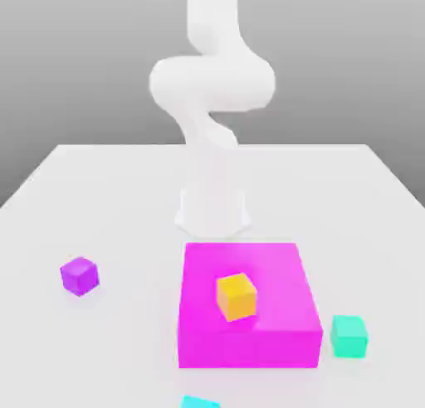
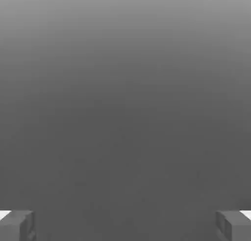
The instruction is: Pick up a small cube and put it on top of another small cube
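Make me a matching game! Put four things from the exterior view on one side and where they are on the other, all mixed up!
Things
1. orange cube
2. purple cube
3. teal-green cube
4. bright cyan cube

Places
A. cut off by the picture's bottom edge
B. on top of the big magenta block
C. nearest the exterior view's left edge
D. nearest the exterior view's right edge

Right pairs: 1-B, 2-C, 3-D, 4-A

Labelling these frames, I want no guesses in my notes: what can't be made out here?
- Cyan block, exterior view: the bottom edge cuts it off, so its full shape is unclear.
- Magenta block, exterior view: the yellow cube hides part of its top.
- Claw, hand view: both fingers are cut off by the picture's edges.
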